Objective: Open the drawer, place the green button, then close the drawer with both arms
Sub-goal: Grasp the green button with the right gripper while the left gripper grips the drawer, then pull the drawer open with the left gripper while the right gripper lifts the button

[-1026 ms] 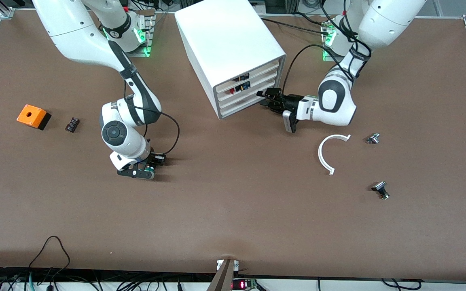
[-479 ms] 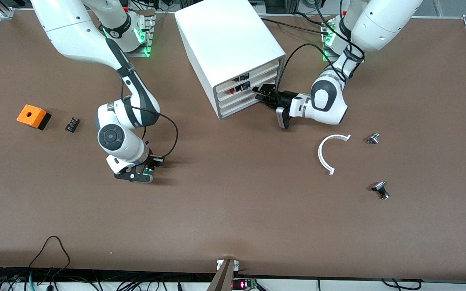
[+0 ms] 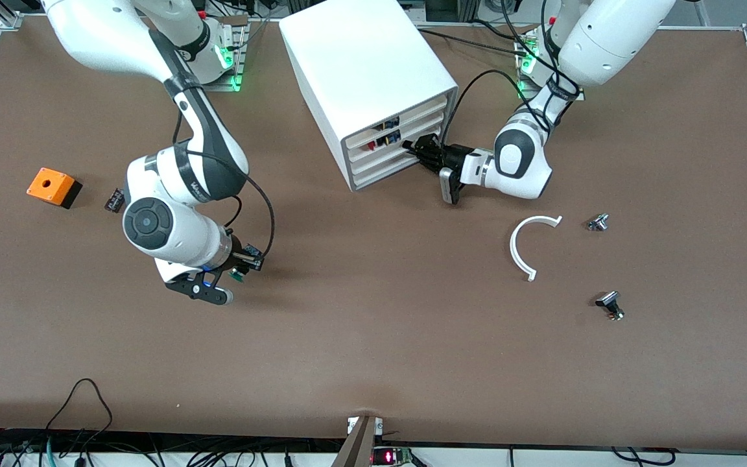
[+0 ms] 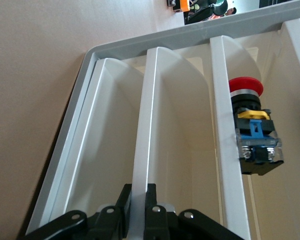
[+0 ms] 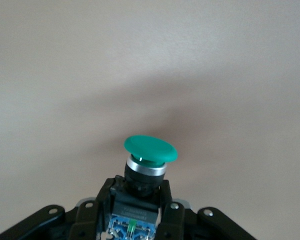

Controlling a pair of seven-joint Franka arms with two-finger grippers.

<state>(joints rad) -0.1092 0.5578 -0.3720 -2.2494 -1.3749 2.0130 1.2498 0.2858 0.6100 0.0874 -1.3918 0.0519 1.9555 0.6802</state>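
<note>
The white cabinet [image 3: 367, 58] stands at the middle of the table's robot side. My left gripper [image 3: 414, 150] is at its front, shut on the front lip of the third drawer [image 3: 377, 162]; in the left wrist view the fingers [image 4: 124, 202] pinch that cream lip [image 4: 147, 125]. The drawer looks closed. My right gripper [image 3: 227, 272] is shut on the green-capped button [image 3: 238, 275] and holds it above bare table, toward the right arm's end from the cabinet. In the right wrist view the gripper [image 5: 137, 192] holds the button's black body, with the green cap [image 5: 150, 149] sticking out.
A red-capped button [image 4: 246, 87] lies in the drawer above. An orange box [image 3: 50, 183] and a small black part [image 3: 114, 200] lie toward the right arm's end. A white curved piece [image 3: 521, 250] and two silver-stemmed buttons [image 3: 598, 222] [image 3: 609, 303] lie toward the left arm's end.
My right gripper has lifted the green button off the table. My left gripper has moved in to the cabinet front and onto the third drawer's lip.
</note>
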